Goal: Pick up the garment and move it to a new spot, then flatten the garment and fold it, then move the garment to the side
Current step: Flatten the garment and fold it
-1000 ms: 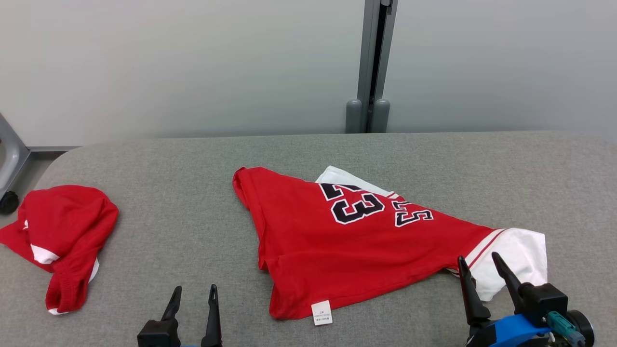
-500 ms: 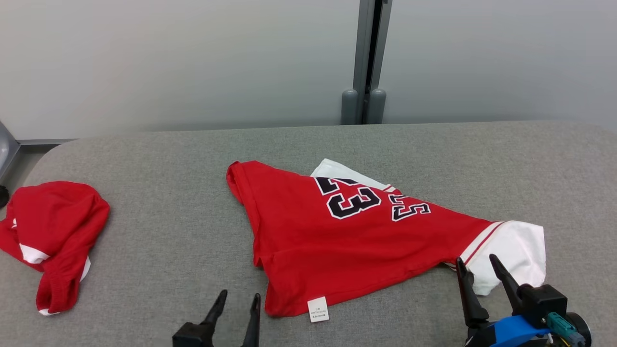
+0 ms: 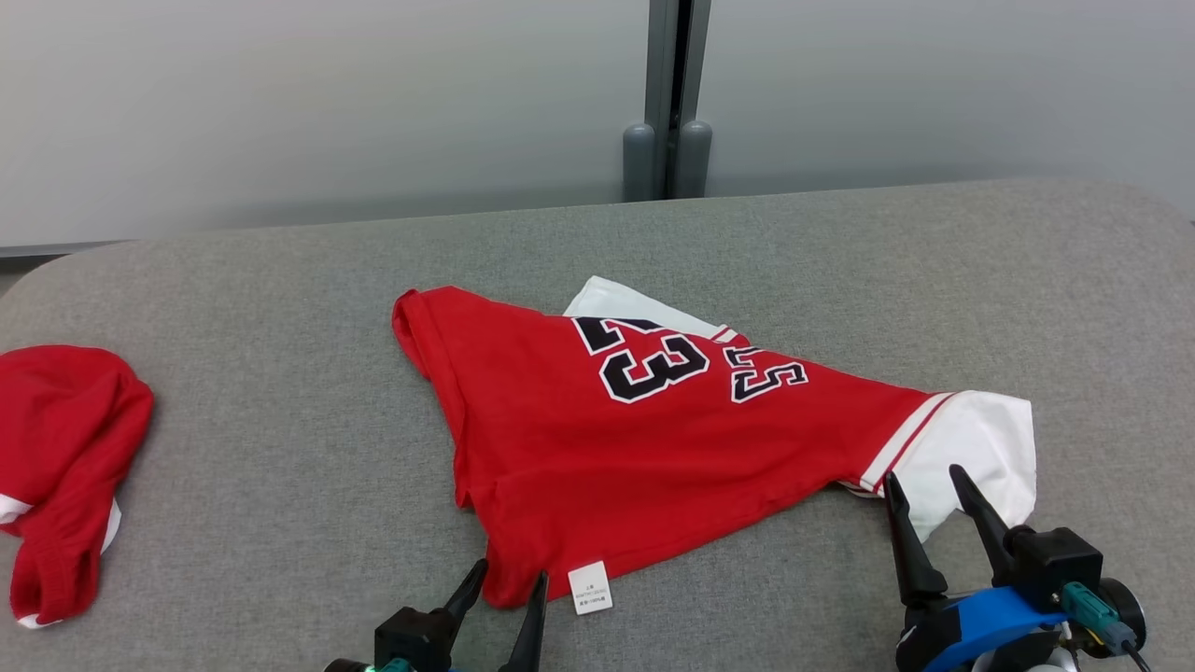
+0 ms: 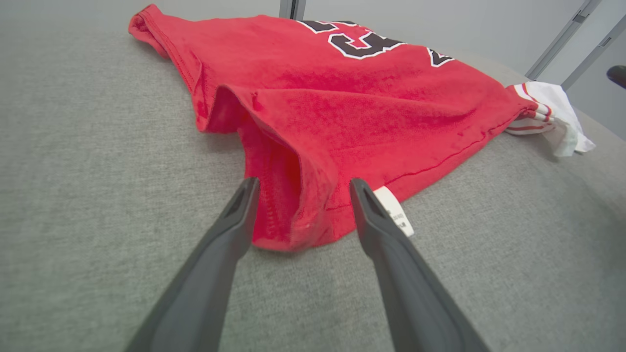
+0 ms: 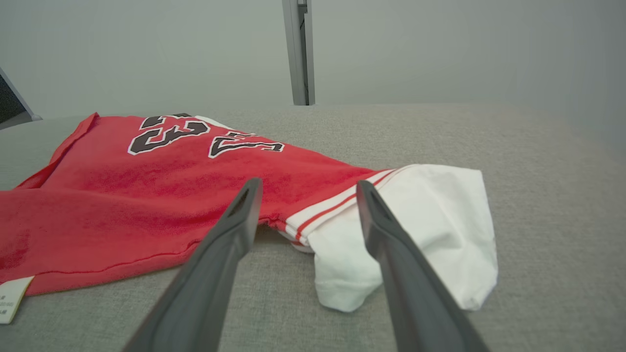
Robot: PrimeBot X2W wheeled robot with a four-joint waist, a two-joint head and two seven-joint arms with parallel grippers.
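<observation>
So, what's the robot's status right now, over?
Left jaws open, astride hem corner of red jersey. Right jaws open by white sleeve. Jersey rumpled, not lifted. Other red garment far left, apart.

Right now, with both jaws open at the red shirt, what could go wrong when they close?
The left jaws stand at the shirt's folded corner, beside the tag: they may pinch one layer only, or the tag.
The right jaws point at the loose white sleeve: lifted from there, the shirt might hang unevenly.
</observation>
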